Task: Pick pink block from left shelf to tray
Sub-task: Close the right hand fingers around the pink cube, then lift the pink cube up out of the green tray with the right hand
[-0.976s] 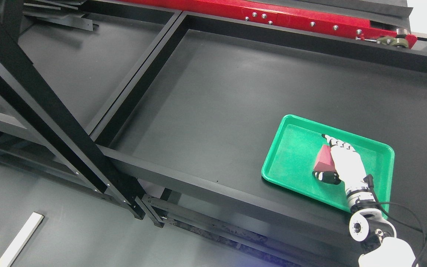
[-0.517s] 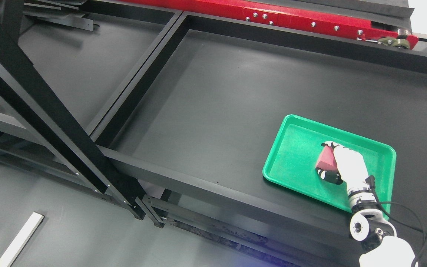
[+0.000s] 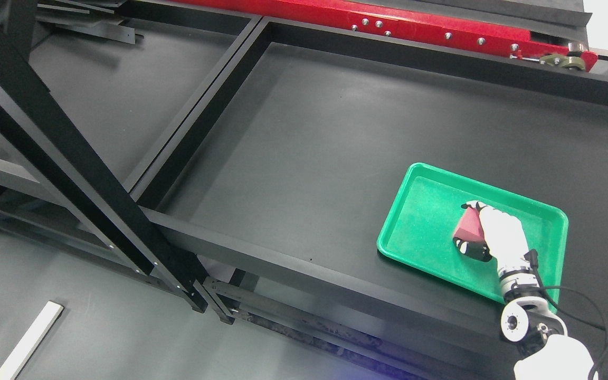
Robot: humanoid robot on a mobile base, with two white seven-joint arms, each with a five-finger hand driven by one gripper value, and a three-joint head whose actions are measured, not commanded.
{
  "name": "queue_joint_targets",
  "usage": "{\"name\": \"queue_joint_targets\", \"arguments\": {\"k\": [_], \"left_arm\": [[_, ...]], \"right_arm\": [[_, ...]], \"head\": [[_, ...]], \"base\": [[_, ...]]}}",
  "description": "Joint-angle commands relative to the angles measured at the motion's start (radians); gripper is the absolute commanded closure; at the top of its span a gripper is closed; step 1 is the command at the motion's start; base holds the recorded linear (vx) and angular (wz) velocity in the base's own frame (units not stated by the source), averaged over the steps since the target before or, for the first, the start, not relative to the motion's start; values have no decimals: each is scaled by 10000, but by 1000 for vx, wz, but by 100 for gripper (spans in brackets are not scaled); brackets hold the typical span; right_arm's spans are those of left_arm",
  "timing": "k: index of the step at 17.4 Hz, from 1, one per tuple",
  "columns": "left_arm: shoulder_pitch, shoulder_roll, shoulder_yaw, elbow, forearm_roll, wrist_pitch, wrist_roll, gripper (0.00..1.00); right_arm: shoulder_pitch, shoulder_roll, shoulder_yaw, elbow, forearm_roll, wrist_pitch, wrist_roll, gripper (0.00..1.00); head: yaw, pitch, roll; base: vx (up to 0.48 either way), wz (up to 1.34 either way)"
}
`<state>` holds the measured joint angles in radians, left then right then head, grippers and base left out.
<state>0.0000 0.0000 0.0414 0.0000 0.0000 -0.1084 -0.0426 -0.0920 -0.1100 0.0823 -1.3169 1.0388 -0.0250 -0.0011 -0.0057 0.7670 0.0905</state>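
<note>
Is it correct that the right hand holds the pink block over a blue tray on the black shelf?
Not quite: the tray is green, not blue, as the head view shows. The right hand does hold the pink block over it on the black shelf.

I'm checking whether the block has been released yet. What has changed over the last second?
The right hand has curled its fingers tighter around the pink block and not let go. The block stays over the green tray, which has not moved; the slight shift is the camera's.
</note>
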Motion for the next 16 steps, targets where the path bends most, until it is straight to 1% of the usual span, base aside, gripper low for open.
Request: {"name": "queue_joint_targets", "arguments": {"k": [1, 5, 9, 11, 16], "left_arm": [[-215, 175, 0, -175, -15, -5, -4, 0], [-215, 175, 0, -175, -15, -5, -4, 0], [-215, 175, 0, -175, -15, -5, -4, 0], [-215, 175, 0, -175, -15, -5, -4, 0], [-215, 175, 0, -175, -15, -5, -4, 0]], "right_arm": [[76, -204, -545, -1170, -126, -838, -1902, 99], [337, -189, -1144, -2229, -707, -1329, -2182, 98], [537, -189, -1528, -3059, -1352, -1483, -2244, 98], [628, -189, -1651, -3259, -1567, -1636, -2259, 98], [675, -82, -1591, -3290, -1645, -1652, -2244, 98]], "head": [[0, 0, 0], [0, 0, 0], [0, 0, 0], [0, 0, 0], [0, 0, 0]], "base": [[-2, -24], [2, -12], [0, 0], [0, 0], [-4, 43]]}}
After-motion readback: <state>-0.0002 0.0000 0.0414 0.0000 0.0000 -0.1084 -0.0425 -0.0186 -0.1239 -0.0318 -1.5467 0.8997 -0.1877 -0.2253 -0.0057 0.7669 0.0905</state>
